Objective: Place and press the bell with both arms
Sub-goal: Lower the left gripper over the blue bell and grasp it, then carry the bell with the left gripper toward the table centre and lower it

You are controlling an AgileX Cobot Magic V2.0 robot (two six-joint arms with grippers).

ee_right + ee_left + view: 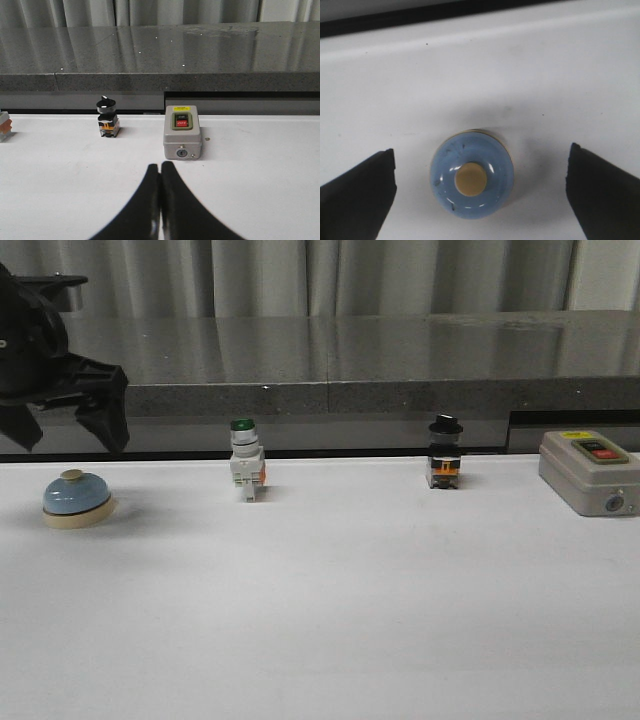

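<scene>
From the front, the bell (76, 499) sits at the table's (330, 610) far left, with the left gripper (72, 430) hanging above it, clear of it. The left wrist view shows its fingers (357, 192) spread wide either side of the bell (472, 174), touching nothing. In the right wrist view, the right gripper (160, 172) has its tips pressed together, empty, near the grey switch box (182, 132).
</scene>
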